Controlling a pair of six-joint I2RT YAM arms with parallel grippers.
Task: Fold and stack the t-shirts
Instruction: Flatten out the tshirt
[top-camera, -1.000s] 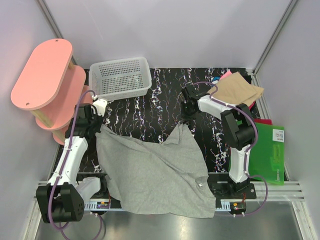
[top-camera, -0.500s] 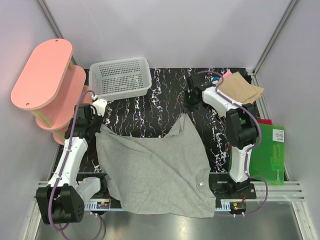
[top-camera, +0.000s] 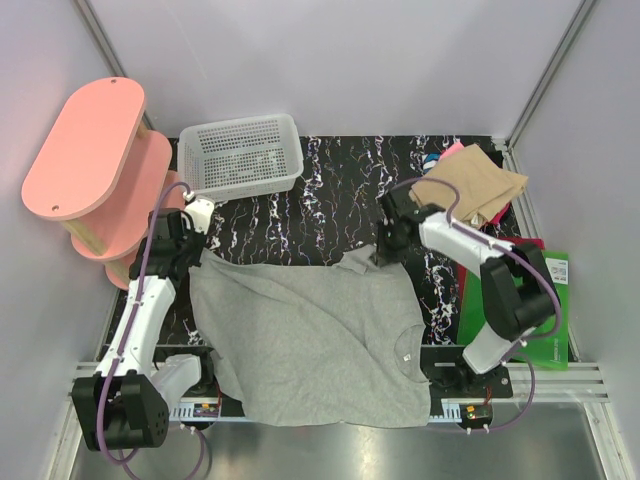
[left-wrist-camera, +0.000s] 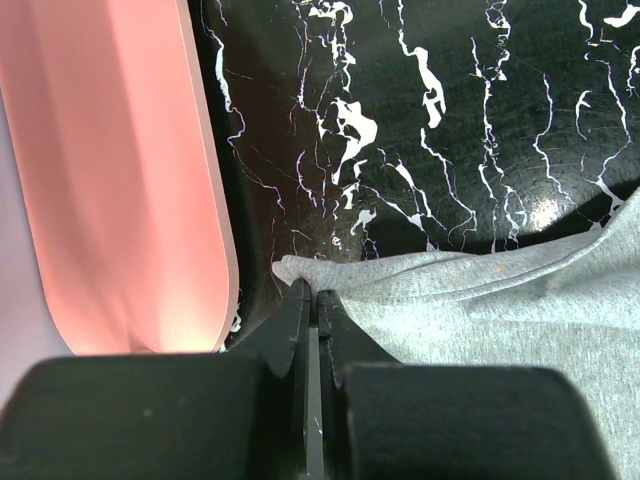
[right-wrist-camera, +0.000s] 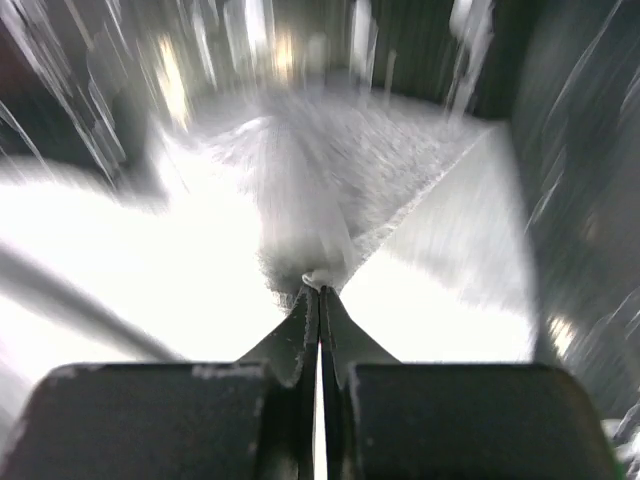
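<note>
A large light grey t-shirt (top-camera: 310, 335) lies spread on the black marbled table, its hem hanging over the near edge. My left gripper (top-camera: 200, 252) is shut on the shirt's upper left corner (left-wrist-camera: 300, 272) beside the pink shelf. My right gripper (top-camera: 382, 255) is shut on the shirt's upper right edge (right-wrist-camera: 310, 240); that view is blurred. A folded tan t-shirt (top-camera: 475, 182) lies at the back right, with pink and blue cloth (top-camera: 442, 155) peeking out beside it.
A white mesh basket (top-camera: 243, 153) stands at the back left. A pink three-tier shelf (top-camera: 90, 170) stands by the left wall, close to my left gripper (left-wrist-camera: 110, 170). A green board (top-camera: 545, 305) lies at the right edge.
My right gripper has pulled the shirt's upper right corner from the back towards the near right. The raised peak has dropped and the shirt now lies flatter and wider. The left gripper stayed put.
</note>
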